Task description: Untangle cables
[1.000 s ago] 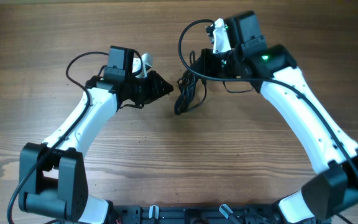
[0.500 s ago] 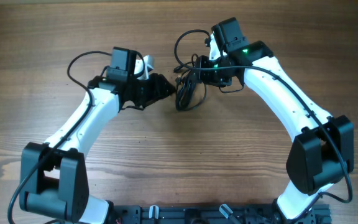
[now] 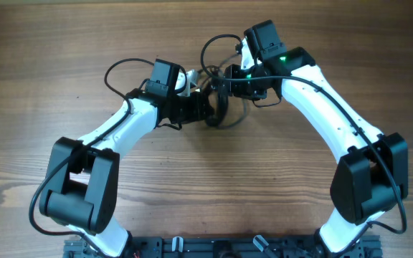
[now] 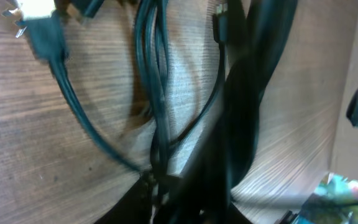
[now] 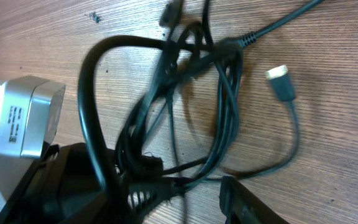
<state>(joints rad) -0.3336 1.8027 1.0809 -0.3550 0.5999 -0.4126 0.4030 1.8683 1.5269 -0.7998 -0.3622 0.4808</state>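
Note:
The cables (image 3: 223,109) are a bunch of thin black cords hanging tangled above the wooden table between my two arms. My left gripper (image 3: 208,109) has pushed into the tangle's left side. In the left wrist view the cords (image 4: 157,93) fill the blurred frame and run down between the dark fingers (image 4: 185,211), which look apart. My right gripper (image 3: 229,80) is at the tangle's far edge. In the right wrist view its fingers (image 5: 166,205) are partly open over the cords (image 5: 222,106), and a plug with a ribbed collar lies between them. A silver-tipped plug (image 5: 278,78) lies loose.
The tabletop (image 3: 84,43) is bare brown wood. The left arm's silver wrist part (image 5: 23,118) is close to my right gripper. Thicker black robot wires loop above each wrist (image 3: 214,46) (image 3: 120,68).
My left arm has swung right, bringing its gripper from beside the tangle into it. The right arm has come lower, opened its gripper partway and is still moving.

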